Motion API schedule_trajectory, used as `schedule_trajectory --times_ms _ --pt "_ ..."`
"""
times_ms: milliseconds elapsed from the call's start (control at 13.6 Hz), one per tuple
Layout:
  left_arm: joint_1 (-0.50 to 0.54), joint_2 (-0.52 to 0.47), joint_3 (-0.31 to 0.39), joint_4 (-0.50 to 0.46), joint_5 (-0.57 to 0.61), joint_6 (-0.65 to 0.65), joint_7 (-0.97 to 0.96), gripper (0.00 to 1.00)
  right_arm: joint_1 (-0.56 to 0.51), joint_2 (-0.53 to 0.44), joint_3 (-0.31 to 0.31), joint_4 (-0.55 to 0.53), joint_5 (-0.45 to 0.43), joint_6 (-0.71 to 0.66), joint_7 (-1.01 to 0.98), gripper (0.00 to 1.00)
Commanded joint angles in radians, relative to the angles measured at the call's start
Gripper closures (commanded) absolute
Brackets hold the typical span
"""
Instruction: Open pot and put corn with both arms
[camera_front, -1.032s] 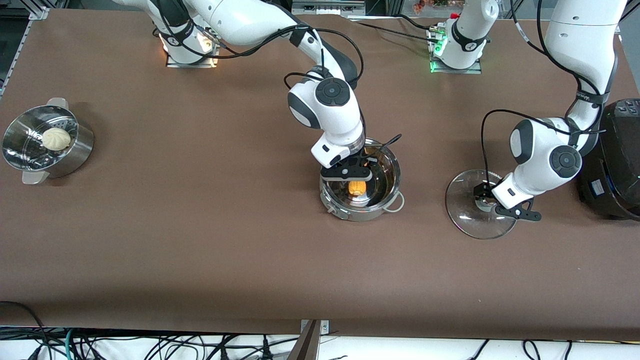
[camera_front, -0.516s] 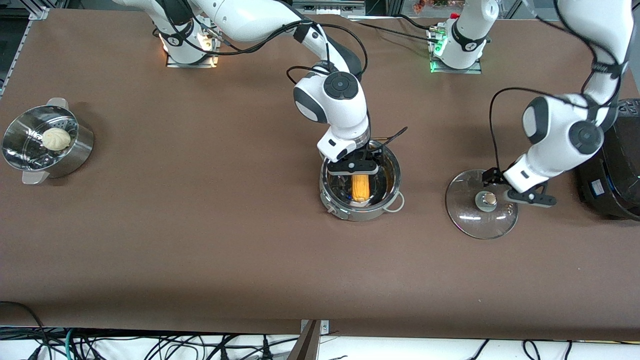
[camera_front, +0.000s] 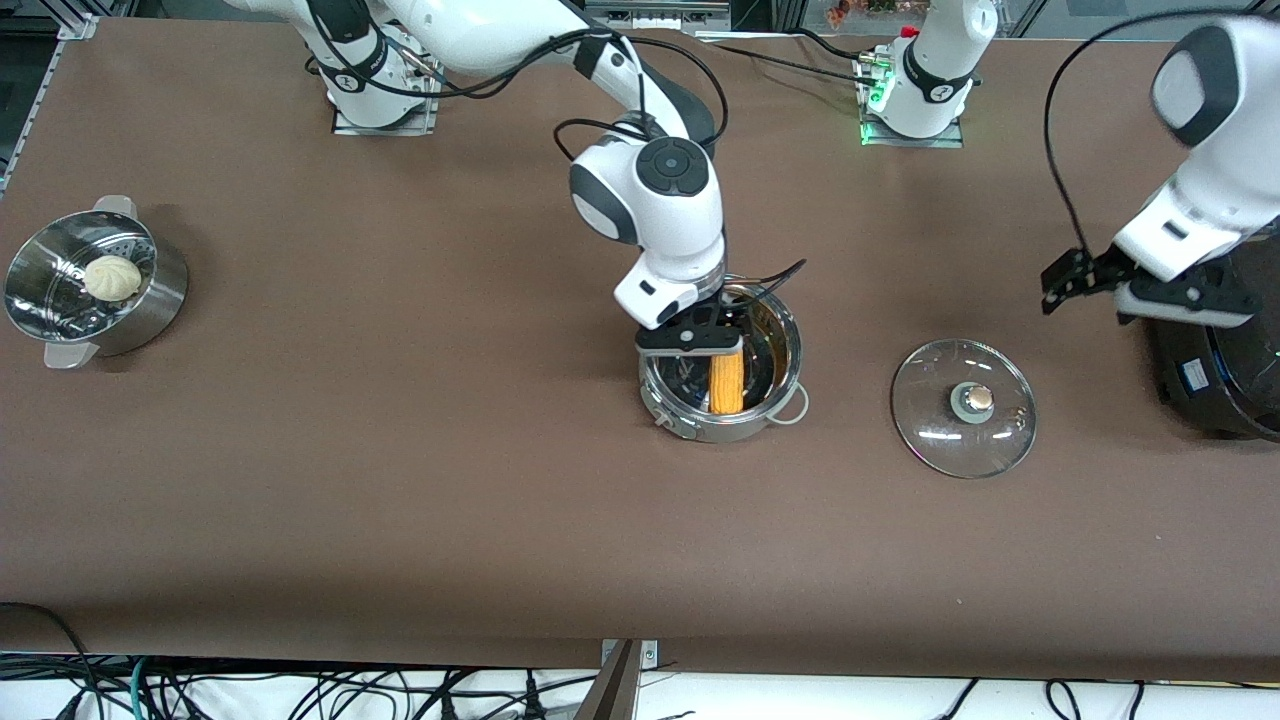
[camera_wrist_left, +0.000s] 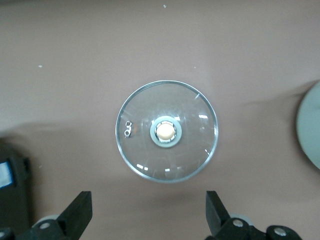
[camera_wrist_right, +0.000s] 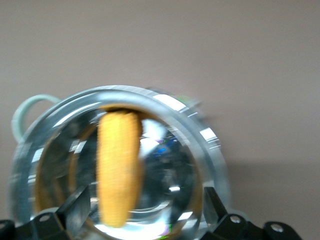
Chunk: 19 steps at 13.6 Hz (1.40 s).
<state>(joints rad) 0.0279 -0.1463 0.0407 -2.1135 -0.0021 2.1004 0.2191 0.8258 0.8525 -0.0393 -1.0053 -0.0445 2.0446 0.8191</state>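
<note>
The table (camera_front: 400, 500) is a plain, even brown with no pattern. The pot (camera_front: 770, 415) is shiny silver steel, its inside mirroring dark and orange tints, and the corn (camera_front: 726, 385) in it is yellow-orange with fine rows of kernels. At three o'clock from the pot, the lid (camera_front: 925, 430) is clear glass with a silver rim and a silver-ringed pale cream knob. The steamer basket (camera_front: 160, 300) is silver steel dotted with small holes and carries a creamy white bun (camera_front: 111, 277). The rice cooker (camera_front: 1230, 390) is black. Both arms are white with black joints; the left claw (camera_front: 1140, 285) and right claw (camera_front: 690, 340) are black.
</note>
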Motion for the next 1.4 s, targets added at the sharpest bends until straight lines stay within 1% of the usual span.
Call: schedule_trajectory --times_ms 0,74,147,295,369,516,664,811,885,959,1032,1106,1180,1253,1327 --pt "0.006 -0.016 -0.004 0.157 0.027 -0.217 0.019 0.0 -0.083 -0.09 -0.014 -0.015 0.009 -0.162 -0.164 0.0" --pt "0.006 -0.016 -0.004 0.206 0.027 -0.277 0.019 0.0 -0.13 -0.117 -0.014 -0.016 0.023 -0.205 -0.22 0.0" --pt "0.006 -0.016 -0.005 0.24 0.027 -0.322 0.019 0.0 -0.182 -0.147 -0.014 -0.024 0.058 -0.242 -0.323 0.0" --pt "0.004 -0.009 -0.01 0.315 0.027 -0.414 0.017 0.0 -0.317 -0.19 -0.016 -0.026 0.157 -0.317 -0.512 0.0" --pt "0.003 -0.006 -0.013 0.351 0.027 -0.457 0.014 0.0 -0.377 -0.207 -0.014 -0.024 0.19 -0.342 -0.538 0.0" --pt "0.001 0.007 -0.019 0.412 0.025 -0.516 -0.019 0.0 -0.466 -0.239 -0.016 -0.022 0.189 -0.388 -0.546 0.0" --pt "-0.005 0.034 -0.018 0.476 0.025 -0.584 -0.088 0.0 -0.554 -0.244 -0.019 -0.018 0.19 -0.435 -0.56 0.0" --pt "-0.016 0.039 -0.016 0.489 0.025 -0.605 -0.15 0.0 -0.64 -0.262 -0.021 -0.015 0.186 -0.515 -0.693 0.0" --pt "-0.019 0.039 -0.021 0.489 0.025 -0.608 -0.17 0.0 -0.687 -0.297 -0.021 -0.016 0.187 -0.532 -0.727 0.0" --pt "-0.019 0.039 -0.019 0.489 0.025 -0.611 -0.182 0.0 -0.718 -0.334 -0.033 -0.018 0.186 -0.531 -0.727 0.0" --pt "-0.016 0.039 -0.016 0.489 0.024 -0.609 -0.184 0.0 -0.731 -0.357 -0.06 -0.022 0.184 -0.521 -0.726 0.0" --pt "-0.016 0.039 -0.016 0.489 0.024 -0.609 -0.184 0.0 -0.74 -0.392 -0.086 -0.05 0.184 -0.517 -0.726 0.0" --pt "-0.016 0.039 -0.025 0.489 0.025 -0.609 -0.184 0.0 -0.754 -0.459 -0.093 -0.14 0.186 -0.5 -0.71 0.0" --pt "-0.016 0.039 -0.035 0.489 0.027 -0.611 -0.184 0.0 -0.786 -0.545 -0.093 -0.262 0.195 -0.435 -0.719 0.0" --pt "-0.016 0.039 -0.036 0.489 0.027 -0.611 -0.184 0.0 -0.792 -0.617 -0.093 -0.371 0.198 -0.358 -0.724 0.0"
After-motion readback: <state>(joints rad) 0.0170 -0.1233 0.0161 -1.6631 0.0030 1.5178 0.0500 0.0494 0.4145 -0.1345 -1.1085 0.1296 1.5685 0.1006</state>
